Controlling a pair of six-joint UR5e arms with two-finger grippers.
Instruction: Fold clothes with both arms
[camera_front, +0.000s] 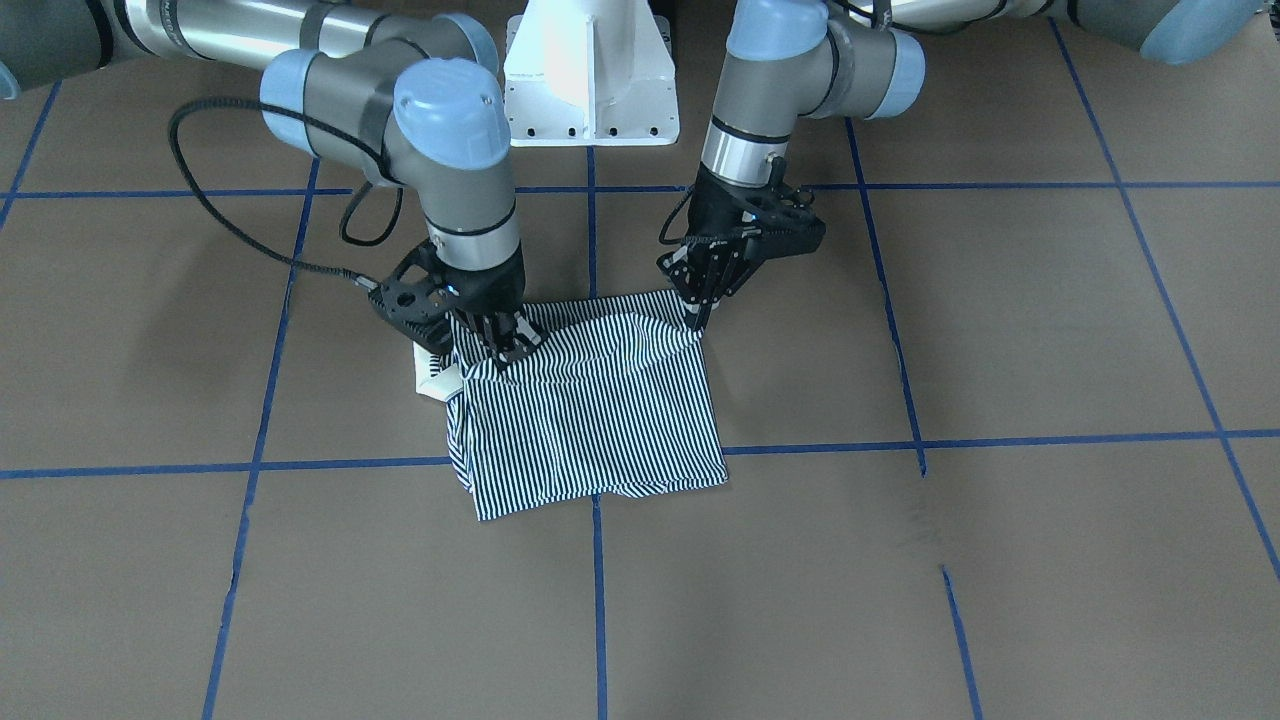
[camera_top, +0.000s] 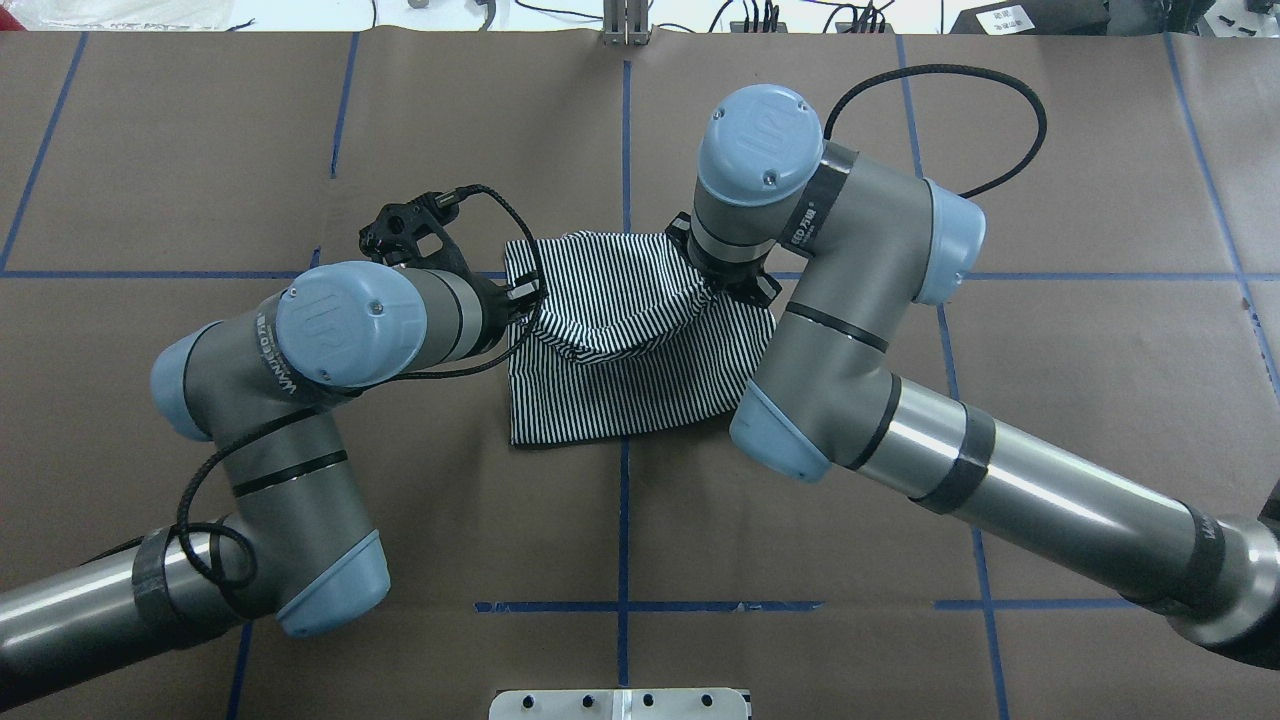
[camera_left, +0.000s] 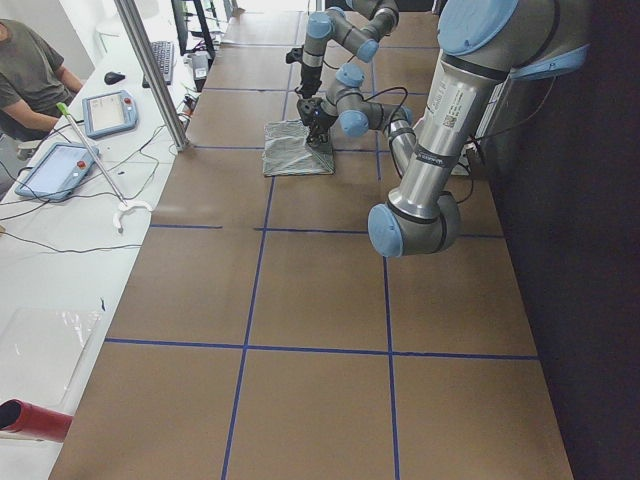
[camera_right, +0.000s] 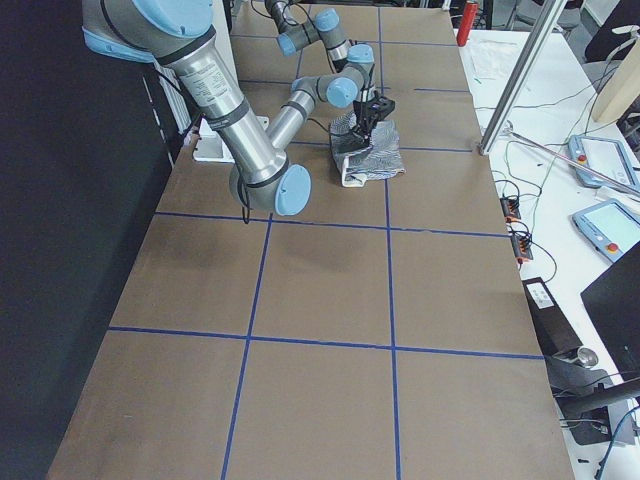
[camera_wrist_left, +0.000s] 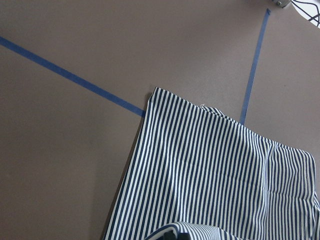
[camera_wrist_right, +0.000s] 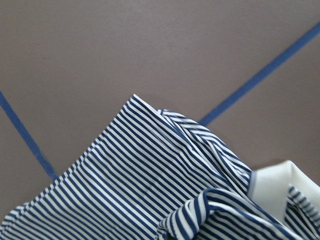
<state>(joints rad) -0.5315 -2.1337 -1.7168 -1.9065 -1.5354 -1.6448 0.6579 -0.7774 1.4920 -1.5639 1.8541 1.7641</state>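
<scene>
Both claws are pinched tight on the shirt (camera_front: 590, 410). The right claw (camera_front: 507, 345) is at the collar end and the left claw (camera_front: 698, 305) at the other corner, I'd guess so the lifted edge folds over evenly. The shirt sits mid-table (camera_front: 1000, 330), a rough striped square, with the cream collar (camera_front: 437, 378) poking out.

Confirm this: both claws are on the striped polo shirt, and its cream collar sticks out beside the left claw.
Wrong claw. Both claws are on the striped polo shirt, but its cream collar sticks out beside the right claw, not the left claw. The exterior front-facing view shows it.
</scene>
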